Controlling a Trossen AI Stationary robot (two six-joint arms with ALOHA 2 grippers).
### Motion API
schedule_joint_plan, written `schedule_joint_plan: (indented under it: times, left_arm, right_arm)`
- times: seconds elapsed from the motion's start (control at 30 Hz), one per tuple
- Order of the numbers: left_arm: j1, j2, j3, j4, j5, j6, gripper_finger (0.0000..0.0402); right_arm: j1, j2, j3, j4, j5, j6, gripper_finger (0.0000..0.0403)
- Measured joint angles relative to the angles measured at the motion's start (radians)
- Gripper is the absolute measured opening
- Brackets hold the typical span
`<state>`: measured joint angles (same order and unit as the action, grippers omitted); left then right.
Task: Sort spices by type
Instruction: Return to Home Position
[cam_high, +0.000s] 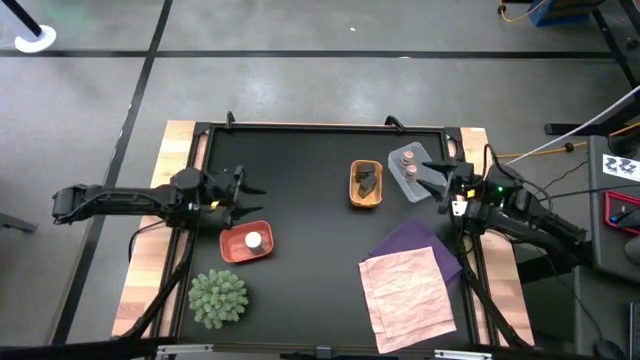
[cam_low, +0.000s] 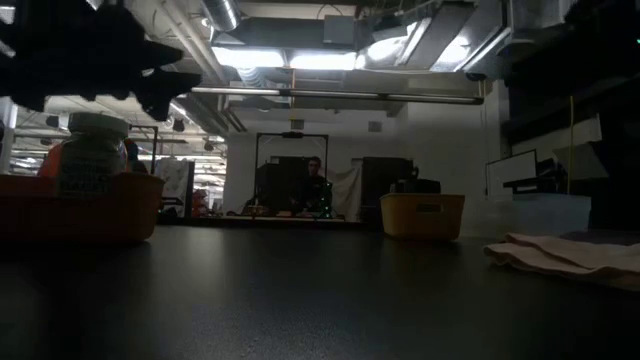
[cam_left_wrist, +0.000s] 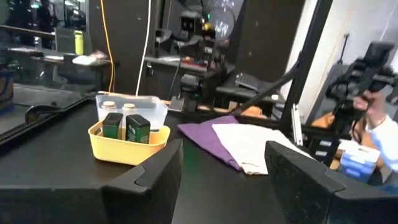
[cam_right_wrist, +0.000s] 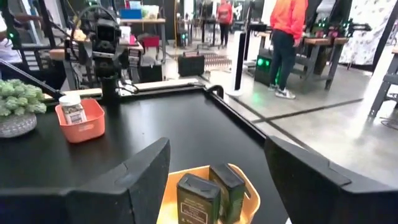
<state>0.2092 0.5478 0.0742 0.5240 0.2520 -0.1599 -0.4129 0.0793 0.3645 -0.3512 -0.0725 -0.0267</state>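
Note:
Two green packets (cam_high: 367, 182) stand in the orange tray (cam_high: 366, 200) at mid-table; they also show in the right wrist view (cam_right_wrist: 208, 190). Two pinkish-topped jars (cam_high: 407, 163) sit in the clear tray (cam_high: 412, 190) just right of it. A white-capped jar (cam_high: 254, 240) stands in the salmon-red tray (cam_high: 235, 250). My left gripper (cam_high: 255, 198) is open and empty, just beyond the salmon-red tray. My right gripper (cam_high: 428, 178) is open and empty, at the clear tray's right side.
A green spiky plant ball (cam_high: 218, 297) sits at the near left. A purple cloth (cam_high: 415, 240) and a pinkish cloth (cam_high: 408, 290) lie at the near right. People stand in the room beyond the table (cam_right_wrist: 287, 25).

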Motion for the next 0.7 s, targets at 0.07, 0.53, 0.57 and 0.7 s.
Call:
schedule_joint_plan:
  times: [0.07,0.53,0.57,0.7]
  left_arm:
    - [0.000,-0.054,-0.031,0.001,0.000,-0.015,0.0212]
    - [0.000,-0.428,-0.065,-0.346,-0.038,0.003,0.0212]
    - [0.000,-0.449,-0.065,-0.361,-0.046,0.016,0.0212]
    - [0.000,-0.516,-0.065,-0.430,-0.103,0.048,0.0212]
  right_arm:
    - [0.000,-0.044,-0.025,-0.001,0.004,0.004,0.0262]
    - [0.000,-0.077,-0.053,-0.047,0.050,0.022,0.0262]
    - [0.000,-0.077,-0.053,-0.049,0.045,0.022,0.0262]
    - [0.001,-0.078,-0.066,-0.025,0.035,0.022,0.0262]
